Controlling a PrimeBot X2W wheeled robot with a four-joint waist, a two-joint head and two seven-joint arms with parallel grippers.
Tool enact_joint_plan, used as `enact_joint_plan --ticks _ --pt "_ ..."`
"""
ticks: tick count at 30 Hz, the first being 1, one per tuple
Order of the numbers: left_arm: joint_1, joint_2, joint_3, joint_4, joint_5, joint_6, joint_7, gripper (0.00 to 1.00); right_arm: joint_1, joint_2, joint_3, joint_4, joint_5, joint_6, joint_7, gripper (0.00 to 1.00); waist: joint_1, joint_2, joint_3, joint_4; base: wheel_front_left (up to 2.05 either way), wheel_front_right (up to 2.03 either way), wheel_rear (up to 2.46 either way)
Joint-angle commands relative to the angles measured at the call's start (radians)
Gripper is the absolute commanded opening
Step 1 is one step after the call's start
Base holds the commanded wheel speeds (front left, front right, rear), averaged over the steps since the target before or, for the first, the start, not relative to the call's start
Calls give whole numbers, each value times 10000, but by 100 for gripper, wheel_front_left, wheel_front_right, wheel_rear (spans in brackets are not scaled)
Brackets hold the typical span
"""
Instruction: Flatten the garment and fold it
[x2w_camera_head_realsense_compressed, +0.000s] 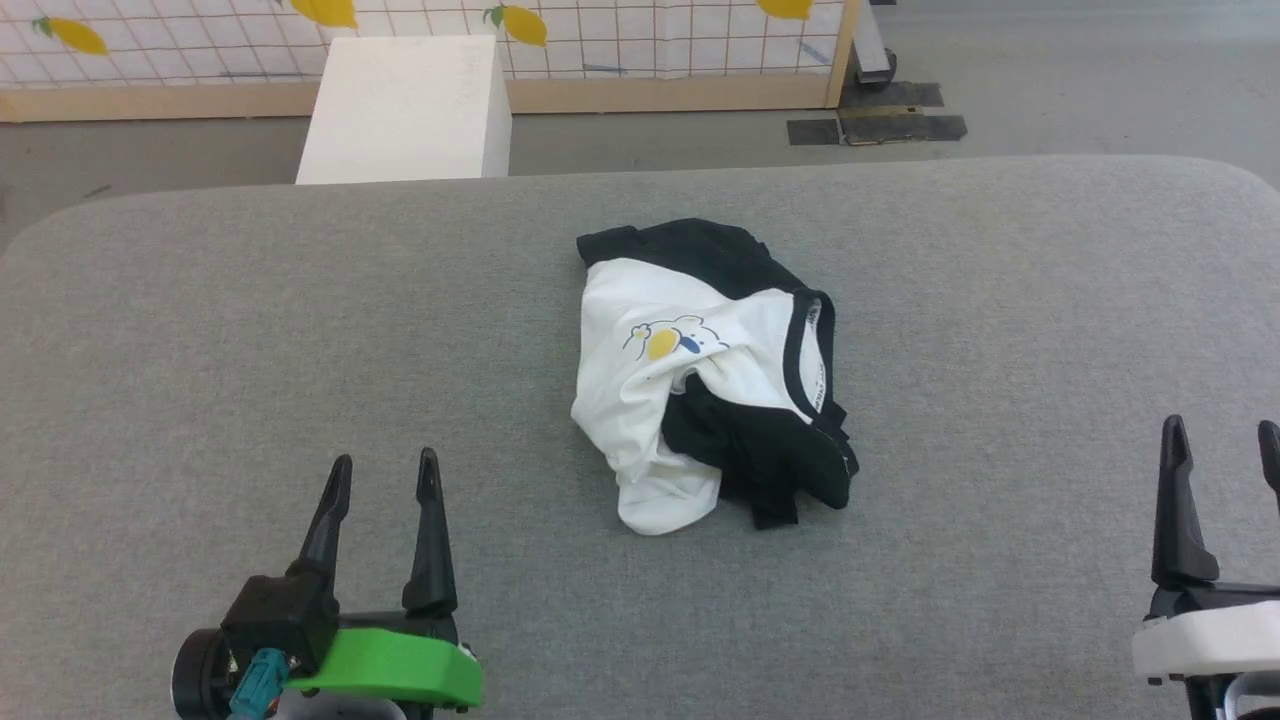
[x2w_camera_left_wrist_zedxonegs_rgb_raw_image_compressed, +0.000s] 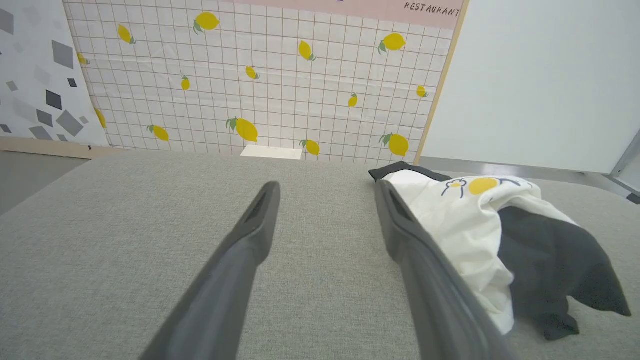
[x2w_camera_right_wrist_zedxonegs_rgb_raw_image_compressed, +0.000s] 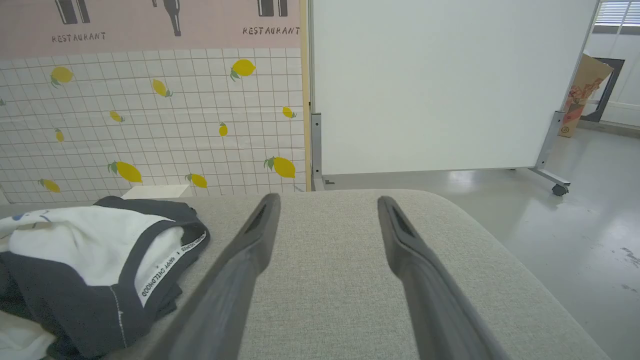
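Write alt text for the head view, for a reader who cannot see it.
A crumpled white T-shirt with black sleeves lies at the middle of a grey table. The left gripper and right gripper are open at the bottom corners, clear of it.

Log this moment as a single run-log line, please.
fold: not begun | garment: crumpled on table | left gripper: open, empty | right gripper: open, empty
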Motion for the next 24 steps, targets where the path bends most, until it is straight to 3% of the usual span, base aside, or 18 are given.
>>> enact_joint_plan --ticks 1,8,17,24 --pt "69 -100 75 -33 112 -108 -77 100 -87 9 92 -129 -52 -17 113 100 0 -1 35 102 0 0 0" --pt "-177 -424 373 -60 558 -461 -78 100 -1227 -66 781 -424 -7 -17 1303 100 0 -1 510 366 0 0 0" --pt "-587 -1071 617 70 952 -845 -79 100 -3110 -1772 2549 269 1559 -17 3449 100 0 -1 1489 850 0 0 0" --pt "-886 -1542 763 319 1220 -1209 -79 100 -3732 -2588 4379 1283 2515 -17 5188 100 0 -1 1960 1178 0 0 0"
